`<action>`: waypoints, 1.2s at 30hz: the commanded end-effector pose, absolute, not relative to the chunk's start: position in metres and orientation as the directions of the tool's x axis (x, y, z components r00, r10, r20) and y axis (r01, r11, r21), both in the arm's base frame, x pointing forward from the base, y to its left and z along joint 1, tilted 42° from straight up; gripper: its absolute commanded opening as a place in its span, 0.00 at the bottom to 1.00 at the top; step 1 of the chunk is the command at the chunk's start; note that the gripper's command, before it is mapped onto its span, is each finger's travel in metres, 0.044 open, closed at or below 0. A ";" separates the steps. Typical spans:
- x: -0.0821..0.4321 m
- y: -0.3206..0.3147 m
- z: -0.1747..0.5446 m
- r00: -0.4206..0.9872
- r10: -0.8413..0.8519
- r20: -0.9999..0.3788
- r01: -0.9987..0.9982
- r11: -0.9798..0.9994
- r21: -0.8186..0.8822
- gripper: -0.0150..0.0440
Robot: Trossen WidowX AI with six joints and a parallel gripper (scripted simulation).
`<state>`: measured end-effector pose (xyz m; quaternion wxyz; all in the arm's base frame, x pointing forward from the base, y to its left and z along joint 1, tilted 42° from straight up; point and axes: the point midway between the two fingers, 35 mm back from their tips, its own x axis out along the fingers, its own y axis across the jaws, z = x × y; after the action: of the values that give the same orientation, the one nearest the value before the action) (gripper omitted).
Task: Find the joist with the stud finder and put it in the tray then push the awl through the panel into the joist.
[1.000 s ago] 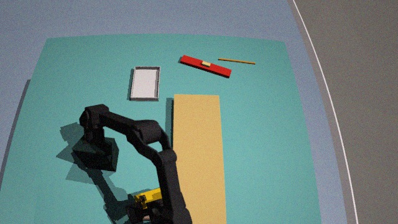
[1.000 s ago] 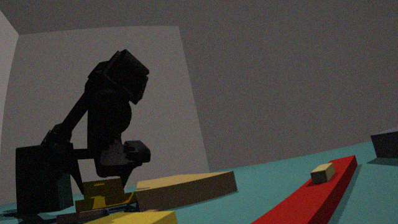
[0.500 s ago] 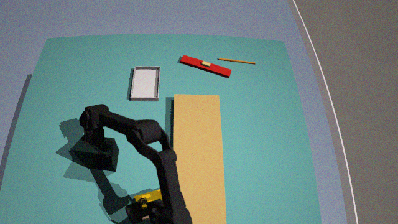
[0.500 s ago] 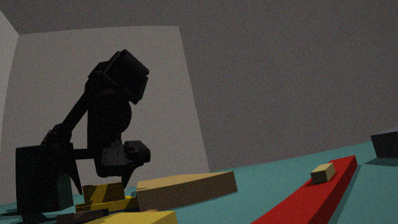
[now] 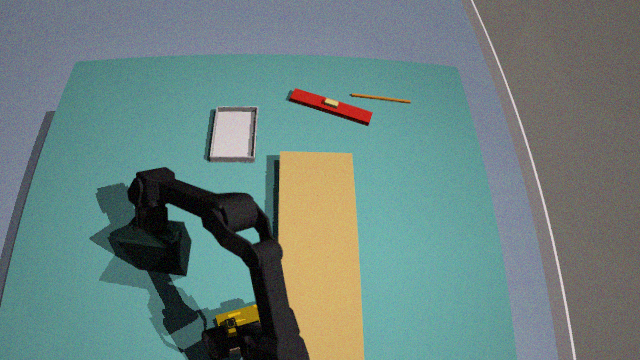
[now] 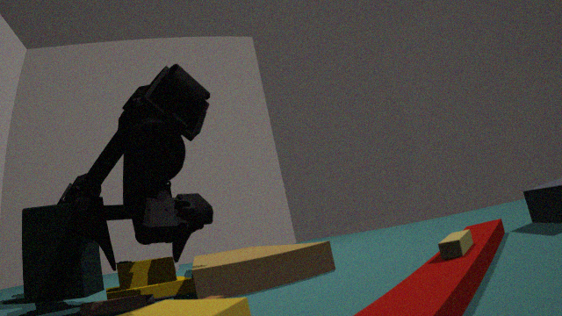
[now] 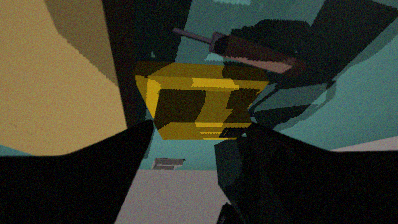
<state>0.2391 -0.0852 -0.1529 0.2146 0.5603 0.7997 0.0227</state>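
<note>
The yellow stud finder (image 5: 240,315) (image 6: 160,273) (image 7: 172,132) stands on the table beside the left long side of the tan floor panel (image 5: 320,225) (image 6: 263,269) (image 7: 45,100). My gripper (image 6: 146,263) (image 7: 200,124) is open and empty, with its fingertips wide apart around the top of the stud finder's raised grip. In the top view the arm hides the fingertips. The awl (image 6: 116,305) (image 7: 260,59), with a reddish-brown handle and thin shaft, lies beside the stud finder. The white tray (image 5: 233,135) holds nothing. The joist is hidden.
A red level (image 5: 310,99) (image 6: 421,285) with a pale block on it lies beyond the panel's far end, near an orange pencil (image 5: 380,98). A yellow block (image 6: 193,307) shows at the bottom edge of the exterior view. The arm's elbow stands beside and over the panel's left edge.
</note>
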 end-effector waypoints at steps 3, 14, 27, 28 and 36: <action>0.242 -0.096 -0.149 -0.273 0.903 -0.331 0.892 0.367 0.266 1.00; 0.245 -0.124 -0.122 -0.233 0.891 -0.389 0.900 0.350 0.261 1.00; 0.243 -0.127 -0.107 -0.242 0.819 -0.521 0.968 0.238 -0.077 1.00; 0.242 -0.124 -0.108 -0.250 0.803 -0.540 0.968 0.201 -0.150 1.00; 0.235 -0.105 -0.116 -0.287 0.666 -0.689 0.788 -0.245 -0.565 1.00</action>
<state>0.2397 -0.1143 -0.1131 0.1272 0.5919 0.7202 -0.3389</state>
